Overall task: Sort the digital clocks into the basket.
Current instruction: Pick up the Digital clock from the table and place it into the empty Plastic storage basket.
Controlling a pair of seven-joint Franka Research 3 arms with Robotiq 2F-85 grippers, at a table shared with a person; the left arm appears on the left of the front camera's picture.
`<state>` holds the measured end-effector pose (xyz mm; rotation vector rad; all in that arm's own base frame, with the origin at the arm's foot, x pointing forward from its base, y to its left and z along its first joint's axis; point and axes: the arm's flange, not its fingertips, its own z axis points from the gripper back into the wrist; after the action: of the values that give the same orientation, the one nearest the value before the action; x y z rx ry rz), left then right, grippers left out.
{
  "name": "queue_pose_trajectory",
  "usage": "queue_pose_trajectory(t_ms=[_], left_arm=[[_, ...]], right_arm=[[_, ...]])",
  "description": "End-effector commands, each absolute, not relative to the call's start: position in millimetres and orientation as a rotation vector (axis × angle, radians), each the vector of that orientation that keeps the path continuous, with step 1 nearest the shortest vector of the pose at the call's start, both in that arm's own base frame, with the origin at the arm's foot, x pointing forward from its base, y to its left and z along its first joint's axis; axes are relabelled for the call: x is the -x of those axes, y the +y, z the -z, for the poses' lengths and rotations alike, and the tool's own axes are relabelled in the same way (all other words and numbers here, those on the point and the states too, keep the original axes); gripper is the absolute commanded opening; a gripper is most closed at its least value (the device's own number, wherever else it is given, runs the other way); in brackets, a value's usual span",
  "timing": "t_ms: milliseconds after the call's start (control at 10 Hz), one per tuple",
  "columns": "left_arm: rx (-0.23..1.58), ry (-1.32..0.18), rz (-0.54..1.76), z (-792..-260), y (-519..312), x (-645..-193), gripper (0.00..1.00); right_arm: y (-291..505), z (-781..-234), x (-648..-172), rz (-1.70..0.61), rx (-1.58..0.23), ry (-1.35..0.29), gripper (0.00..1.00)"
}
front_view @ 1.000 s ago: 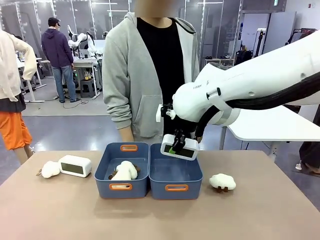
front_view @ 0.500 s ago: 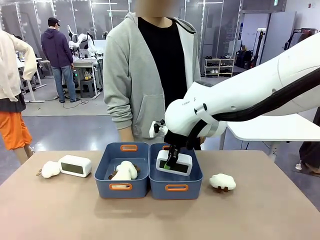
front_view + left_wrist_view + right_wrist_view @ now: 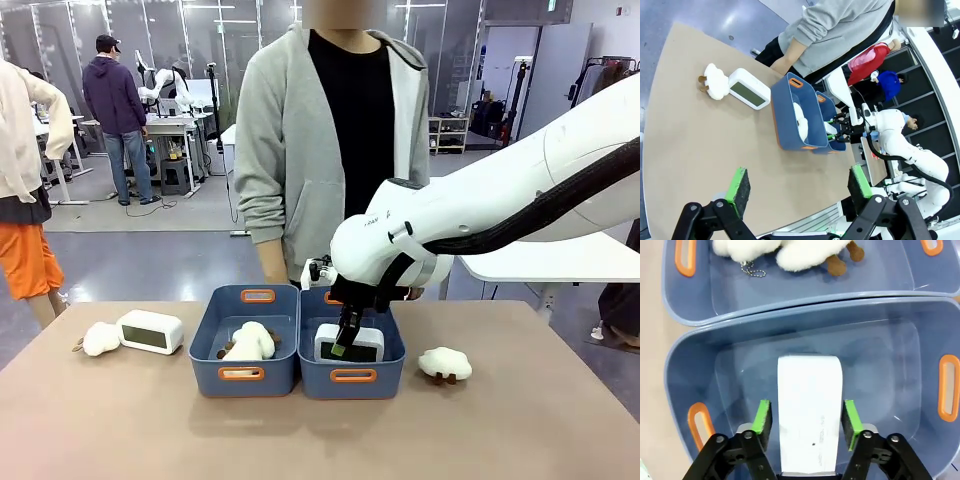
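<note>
Your right gripper (image 3: 341, 349) has lowered its digital clock (image 3: 349, 342) into the right basket (image 3: 352, 377), fingers opening to release it; next, fetch the far-left clock (image 3: 150, 331) off the counter (image 3: 300, 430).

front: level, across table | wrists: look down | shared: bins (image 3: 300, 370)

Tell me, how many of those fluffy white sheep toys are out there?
4: one sheep at the table's left beside a clock, two in the left bin, one right of the bins.
</note>
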<state>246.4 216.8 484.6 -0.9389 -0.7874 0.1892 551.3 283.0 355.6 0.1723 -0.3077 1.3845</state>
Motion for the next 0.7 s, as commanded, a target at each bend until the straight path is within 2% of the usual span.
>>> queue_pose_trajectory(t_ms=[0, 100, 600], left_arm=[[0.952, -0.806, -0.167, -485, 219, -247, 1.0], [0.952, -0.806, -0.167, -485, 219, -247, 1.0], [0.952, -0.806, -0.167, -485, 219, -247, 1.0]], right_arm=[[276, -365, -538, -1.36, -0.16, -0.323, 0.89], [273, -368, -533, -1.354, -0.167, -0.335, 0.97], [281, -366, -547, -1.384, -0.165, -0.321, 0.97]])
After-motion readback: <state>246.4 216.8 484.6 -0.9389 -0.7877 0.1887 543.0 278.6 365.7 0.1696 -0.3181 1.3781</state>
